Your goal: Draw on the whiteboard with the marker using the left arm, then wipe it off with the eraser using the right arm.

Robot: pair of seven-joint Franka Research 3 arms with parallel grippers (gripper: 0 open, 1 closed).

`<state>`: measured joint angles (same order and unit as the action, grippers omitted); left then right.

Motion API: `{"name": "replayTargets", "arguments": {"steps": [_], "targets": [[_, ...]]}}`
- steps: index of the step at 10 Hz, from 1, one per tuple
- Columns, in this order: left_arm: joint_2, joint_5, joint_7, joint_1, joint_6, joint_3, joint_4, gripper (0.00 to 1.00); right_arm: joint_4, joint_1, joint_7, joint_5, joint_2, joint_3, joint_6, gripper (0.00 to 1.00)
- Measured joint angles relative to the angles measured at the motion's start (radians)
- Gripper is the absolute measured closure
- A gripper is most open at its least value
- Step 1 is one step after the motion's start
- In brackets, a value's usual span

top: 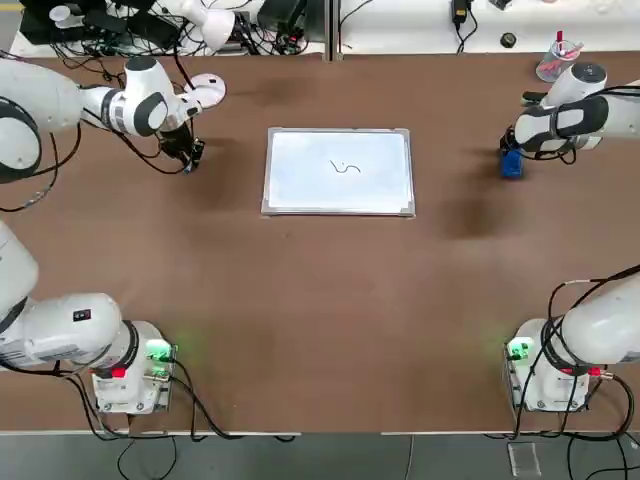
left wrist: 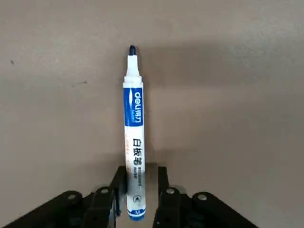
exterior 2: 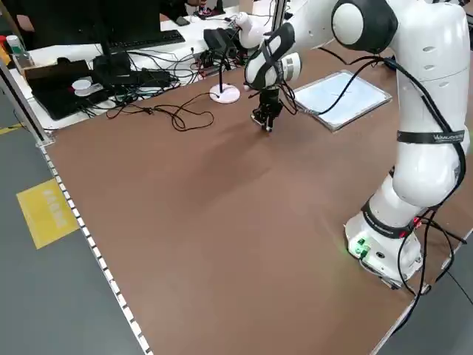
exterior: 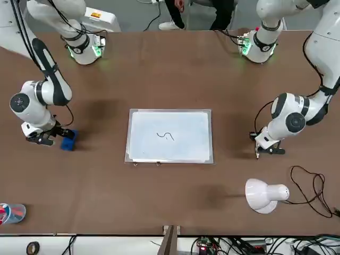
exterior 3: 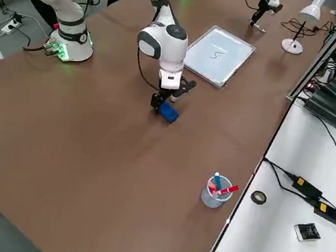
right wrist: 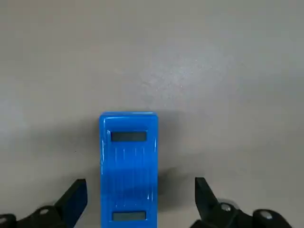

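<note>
Whiteboard (top: 338,171) mid-table carries a small squiggle, so wiping looks next. Right arm's tool (right wrist: 135,199) hangs over the eraser (right wrist: 128,166) right of the whiteboard, fingers spread, straddling its long axis. Left tool (left wrist: 137,190) loosely flanks the marker (left wrist: 133,137) lying on the table left of the whiteboard.

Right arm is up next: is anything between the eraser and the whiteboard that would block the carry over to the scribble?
Nothing visible. The right gripper straddles the eraser, jaws open, and only bare table lies between it and the whiteboard. The left gripper, with the marker between its fingers, sits off the board's opposite side.
</note>
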<state>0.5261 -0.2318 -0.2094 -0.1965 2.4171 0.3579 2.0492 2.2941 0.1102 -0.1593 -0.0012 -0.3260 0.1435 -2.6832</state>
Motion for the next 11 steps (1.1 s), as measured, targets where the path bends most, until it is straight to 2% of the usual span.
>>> {"name": "replayTargets", "arguments": {"steps": [2,3,5,7,10,11], "targets": [[0.001,0.0,-0.001,0.0,0.0,0.0,0.0,0.62,0.0,0.0,0.006,0.0,0.0,-0.001,0.0,0.0],[0.001,0.0,-0.001,0.0,0.0,0.0,-0.001,0.55,0.0,0.0,0.007,0.0,0.0,-0.001,0.0,0.0],[0.001,0.0,-0.002,0.0,0.0,0.0,-0.002,0.52,0.0,0.002,0.014,0.0,-0.002,-0.003,0.0,0.0],[0.001,0.0,-0.003,0.0,0.0,0.0,-0.004,0.44,0.0,0.009,0.029,0.0,-0.003,-0.006,0.0,0.0],[0.001,0.0,-0.003,0.0,0.0,0.002,-0.007,0.42,0.0,0.024,0.055,0.0,-0.005,-0.009,0.0,0.0],[0.0,-0.001,-0.003,0.0,0.001,0.003,-0.013,0.36,0.0,0.025,0.06,0.0,-0.005,-0.009,0.0,0.0]]}}
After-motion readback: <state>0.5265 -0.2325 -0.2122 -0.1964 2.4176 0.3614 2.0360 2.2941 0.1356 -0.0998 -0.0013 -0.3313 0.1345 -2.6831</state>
